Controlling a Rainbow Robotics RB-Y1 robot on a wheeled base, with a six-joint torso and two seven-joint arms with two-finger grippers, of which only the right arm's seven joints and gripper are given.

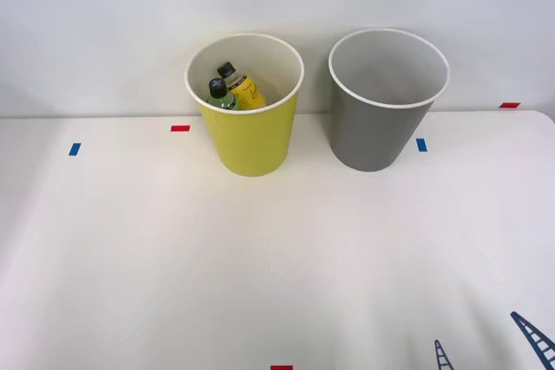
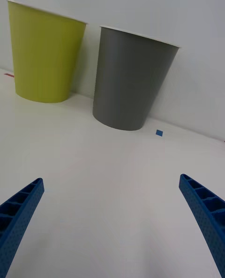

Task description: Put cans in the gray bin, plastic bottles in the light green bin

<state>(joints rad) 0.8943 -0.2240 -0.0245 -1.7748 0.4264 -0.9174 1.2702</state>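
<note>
White bench (image 1: pixel 277 283) surface, marked with small tape tabs. Nearest, the right hand (image 2: pixel 112 221) sits low over the bench at its front right, fingers spread wide and holding nothing. Both bins lie straight ahead at the far edge: gray bin (image 1: pixel 381 127) nearer the hand, light green bin (image 1: pixel 247 140) beyond on its left, already containing both plastic bottles (image 1: pixel 232 88), necks up.

Yellow-green bin (image 1: pixel 251 140); gray bin (image 1: pixel 373 132); blue ribbed claw (image 2: pixel 112 221).

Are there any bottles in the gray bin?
No, the gray bin looks empty; both bottles sit in the light green bin.
</note>
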